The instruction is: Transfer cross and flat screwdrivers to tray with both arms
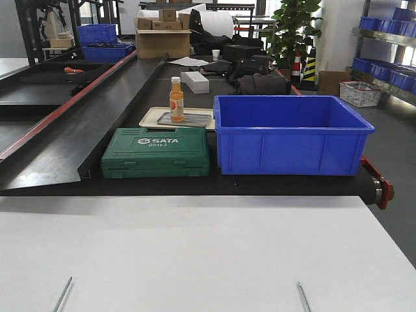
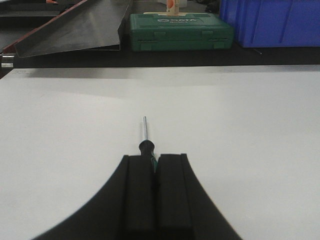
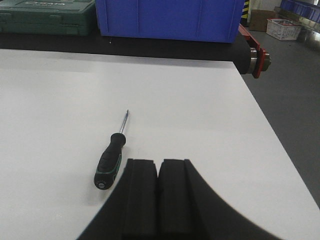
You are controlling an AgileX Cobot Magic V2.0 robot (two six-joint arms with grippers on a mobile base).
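Two screwdrivers lie on the white table (image 1: 208, 253). One screwdriver (image 2: 146, 145) points away from me, its dark green and black handle mostly hidden under my left gripper (image 2: 155, 158), whose jaws are shut just above it. The other screwdriver (image 3: 110, 160) lies free, just left of my right gripper (image 3: 159, 162), which is shut and holds nothing. In the front view only their steel shafts show, the left shaft (image 1: 63, 294) and the right shaft (image 1: 303, 296); neither gripper appears there. The grey tray (image 1: 195, 119) rests on a cream tray (image 1: 151, 117) behind the green case.
A green SATA case (image 1: 156, 151) and a deep blue bin (image 1: 289, 133) stand on the black belt beyond the table. An orange bottle (image 1: 176, 99) stands on the grey tray. A slanted metal ramp (image 1: 78, 123) runs at left. The table's right edge (image 3: 272, 132) drops to the floor.
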